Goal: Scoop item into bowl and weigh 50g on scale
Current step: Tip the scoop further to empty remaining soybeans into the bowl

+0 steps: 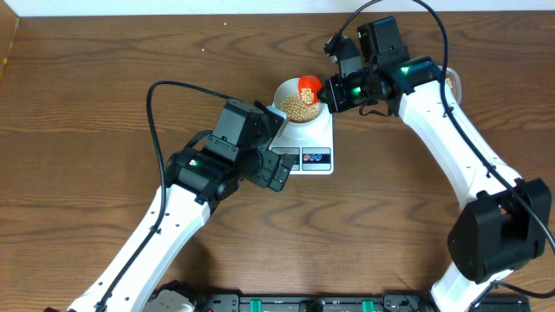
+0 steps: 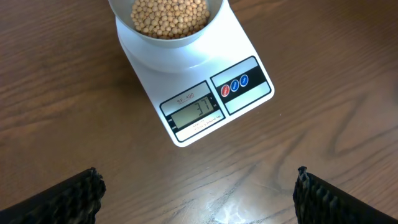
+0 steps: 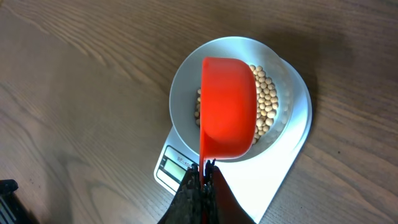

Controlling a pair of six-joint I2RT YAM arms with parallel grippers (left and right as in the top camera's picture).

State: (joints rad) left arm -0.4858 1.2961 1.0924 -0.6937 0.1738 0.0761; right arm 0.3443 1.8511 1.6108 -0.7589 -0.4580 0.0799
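Observation:
The pale bowl stands on the white scale and holds many tan beans. My right gripper is shut on the handle of an orange-red scoop, which is tipped over the bowl. In the right wrist view the scoop covers much of the beans in the bowl; the gripper pinches its handle. My left gripper is open and empty, above the scale's left edge. The left wrist view shows the scale, its display reading 37, the bowl, the beans and my left fingers.
A pale container edge shows behind my right arm. Black equipment lines the table's front edge. Wooden table lies all around.

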